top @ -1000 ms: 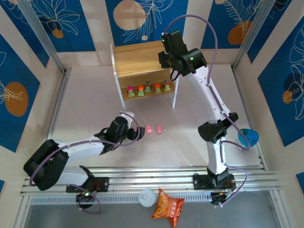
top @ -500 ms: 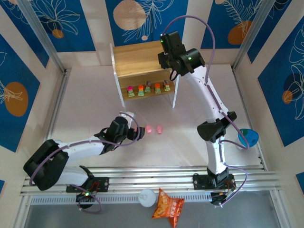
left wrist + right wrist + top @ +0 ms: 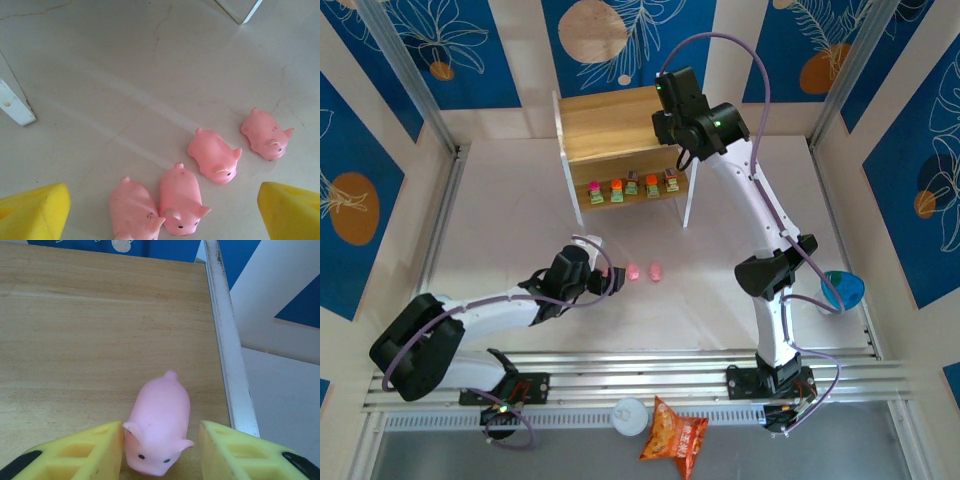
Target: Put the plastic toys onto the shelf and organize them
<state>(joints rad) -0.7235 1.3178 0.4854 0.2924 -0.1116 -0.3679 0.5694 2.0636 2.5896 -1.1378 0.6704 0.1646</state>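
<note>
On the top board of the two-tier shelf of light wood with white side panels [image 3: 610, 125], a small pink plastic pig [image 3: 159, 420] was seen at the lower centre of the right wrist view. It was flanked by the yellow fingers of the right gripper [image 3: 160, 440]. A thin gap showed at the right-hand finger, so the jaws were judged slightly parted and the pig released. Five tiny blocky toys with green bases [image 3: 632, 186] were lined up on the lower tier. Four more pink pigs [image 3: 215, 156] lay on the pale table [image 3: 500, 220], before the widely spread, empty left gripper [image 3: 606, 273]. Next, a lift clear of the shelf was judged necessary, and then closure on one pig.
</note>
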